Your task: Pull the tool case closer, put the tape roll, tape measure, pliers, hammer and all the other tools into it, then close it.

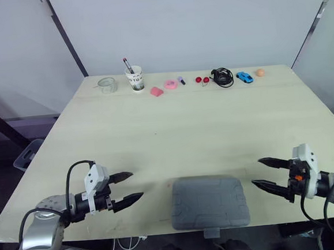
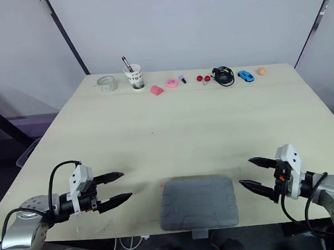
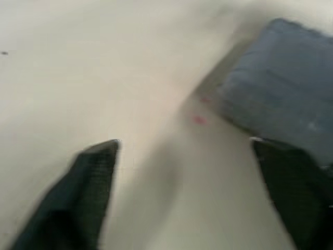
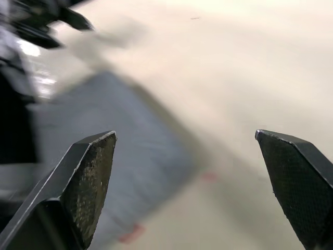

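Here we go: the grey moulded-plastic tool case [image 1: 209,201] lies flat at the near edge of the pale wood-look surface [image 1: 173,130], lid down. Its small latch tab [image 1: 211,232] pokes over the edge toward the robot. The top is matte and faintly ribbed, with softly rounded corners, and looks like hard plastic that should slide easily on this smooth surface. The left pincer [image 1: 136,184] hovers low just beside the case's left side, its two black tapered fingers spread well apart with nothing between them. The right pincer [image 1: 256,172] mirrors it on the right side, just as wide and just as empty. Both aim inward at the case, and I read that bracketing stance as a setup to steady or shift the case from both sides. The case sits close to the robot, so the pull looks done or barely needed, and opening the lid seems the next concern. Lined up along the far edge are a clear glass jar [image 1: 107,84], a white paper cup of pens [image 1: 135,79], a pink wedge [image 1: 157,91] and a pink ring [image 1: 171,84]. Next come two red balls [image 1: 201,79], a black coiled cable [image 1: 222,76], a blue toy car [image 1: 244,77] and an orange ball [image 1: 260,72]. All of them are well apart from the case. Whether that pink ring is the tape roll is too small to tell.
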